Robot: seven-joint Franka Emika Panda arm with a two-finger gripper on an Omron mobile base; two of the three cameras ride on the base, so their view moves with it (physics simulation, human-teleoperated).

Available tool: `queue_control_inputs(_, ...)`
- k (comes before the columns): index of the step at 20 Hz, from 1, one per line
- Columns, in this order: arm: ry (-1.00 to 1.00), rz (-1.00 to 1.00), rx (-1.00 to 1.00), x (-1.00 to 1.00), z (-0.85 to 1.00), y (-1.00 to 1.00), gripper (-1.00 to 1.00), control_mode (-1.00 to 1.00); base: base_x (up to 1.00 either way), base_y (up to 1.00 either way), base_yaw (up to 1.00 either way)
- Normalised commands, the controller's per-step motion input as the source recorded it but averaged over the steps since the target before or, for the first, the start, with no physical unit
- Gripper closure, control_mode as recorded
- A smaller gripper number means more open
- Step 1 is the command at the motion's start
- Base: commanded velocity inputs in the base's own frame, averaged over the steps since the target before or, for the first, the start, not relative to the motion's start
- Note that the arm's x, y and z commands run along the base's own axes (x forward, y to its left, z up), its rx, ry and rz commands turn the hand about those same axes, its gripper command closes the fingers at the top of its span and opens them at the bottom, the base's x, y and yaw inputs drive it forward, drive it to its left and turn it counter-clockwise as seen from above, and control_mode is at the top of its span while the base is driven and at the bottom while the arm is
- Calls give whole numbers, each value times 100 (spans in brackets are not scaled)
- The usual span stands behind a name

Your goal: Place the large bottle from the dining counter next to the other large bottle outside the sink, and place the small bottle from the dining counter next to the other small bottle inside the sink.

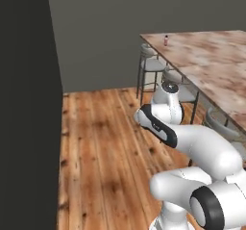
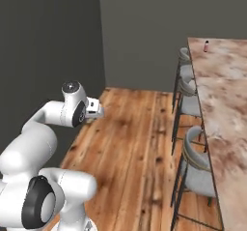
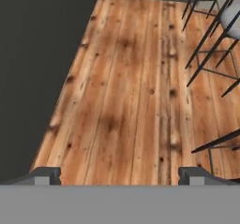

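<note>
Hand view gives us our gripper (image 3: pixel 120 174) with its two dark finger tips (image 3: pixel 44 175) spread wide apart and nothing between them, over the warm knotted wooden plank floor (image 3: pixel 126 101). In both base views we see the long pinkish-brown marbled stone dining counter (image 1: pixel 211 60), a small reddish bottle (image 2: pixel 206 46) standing near its far end, well apart from us. Grey-seated metal stools (image 2: pixel 195 169) line the counter's near side.

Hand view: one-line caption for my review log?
Open gripper empty above the wooden floor, stool legs at the right edge.
</note>
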Motion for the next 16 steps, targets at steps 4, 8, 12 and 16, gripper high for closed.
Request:
queue_control_inputs(4,0,0,0,0,0,0,-100,100,100,50,-35)
queue_control_inputs(8,0,0,0,0,0,0,-100,100,100,49,-32)
queue_control_inputs(12,0,0,0,0,0,0,-100,100,100,53,-32)
queue_control_inputs(16,0,0,0,0,0,0,-100,100,100,52,-32)
